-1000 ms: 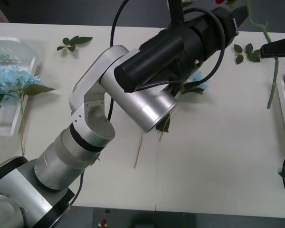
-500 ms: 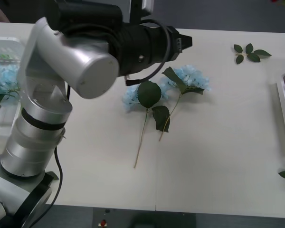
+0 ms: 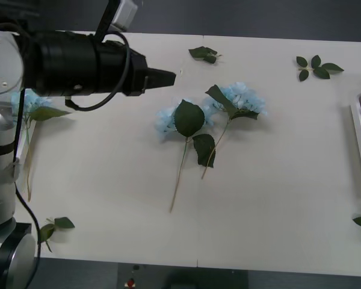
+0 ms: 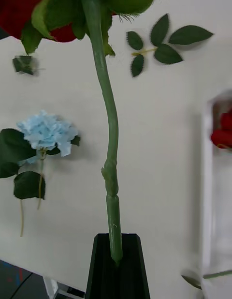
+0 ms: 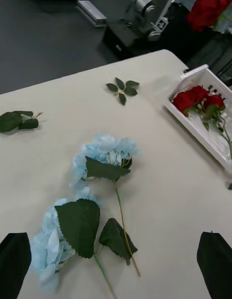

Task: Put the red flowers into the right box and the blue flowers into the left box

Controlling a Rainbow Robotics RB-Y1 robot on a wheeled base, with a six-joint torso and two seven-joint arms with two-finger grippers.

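Front view: the left gripper (image 3: 168, 76) hovers over the table (image 3: 277, 198), beside two blue flowers (image 3: 228, 102) lying mid-table. Right wrist view: the right gripper (image 4: 116, 260) is clamped on a red flower (image 4: 110, 134) by its stem, with the right box (image 4: 210, 192) off to one side. Left wrist view: black fingers (image 5: 215, 265) spread wide above the blue blooms; roses lie in the white box

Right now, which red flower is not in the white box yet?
The red flower held up in the right gripper, which is shut on its green stem. The other red flowers already lie in the right box.
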